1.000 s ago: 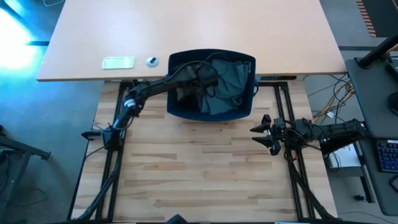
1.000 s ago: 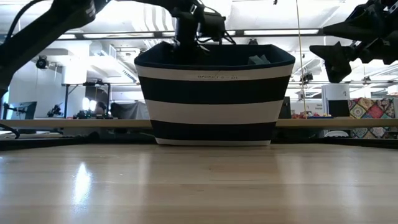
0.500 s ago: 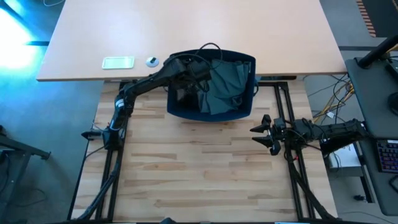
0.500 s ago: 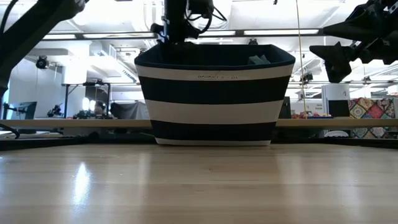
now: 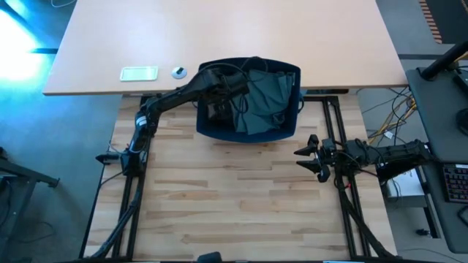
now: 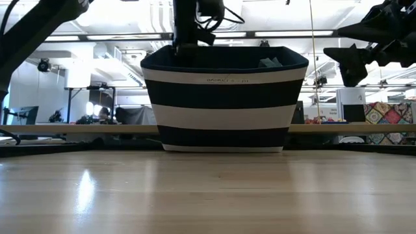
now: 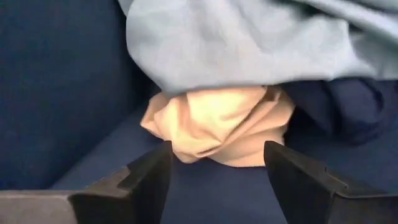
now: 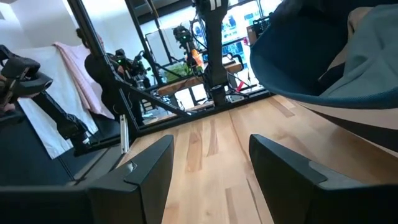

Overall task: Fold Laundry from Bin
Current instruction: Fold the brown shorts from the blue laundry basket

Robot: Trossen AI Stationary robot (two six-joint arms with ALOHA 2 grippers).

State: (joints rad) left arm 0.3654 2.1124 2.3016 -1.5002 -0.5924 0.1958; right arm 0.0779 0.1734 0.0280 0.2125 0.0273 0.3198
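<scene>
From overhead, the soft-sided navy fabric bin stood at the far edge of the pale wooden slat table, with a large teal-green garment heaped over its right half. The left gripper reached down into the bin's left half, its fingers spread and holding nothing, while the right gripper waited well apart on the right side of the table, fingers released and empty. At table height, the bin showed its white horizontal stripes, the left arm entering it from above. Through the left wrist camera, the parted fingers framed a crumpled tan garment lying on the bin's floor, tucked under the pale edge of the teal one, with a dark navy garment just beside it. The right wrist camera saw its own open fingers above bare boards, the bin farther off. To do this pick well, I judged the left gripper should drop a little lower and close on a thick fold of the tan cloth alone, clear of the teal hem, then lift straight up so nothing else trails out. Counted: one bin, three garments visible, two grippers; any further garment was hidden.
</scene>
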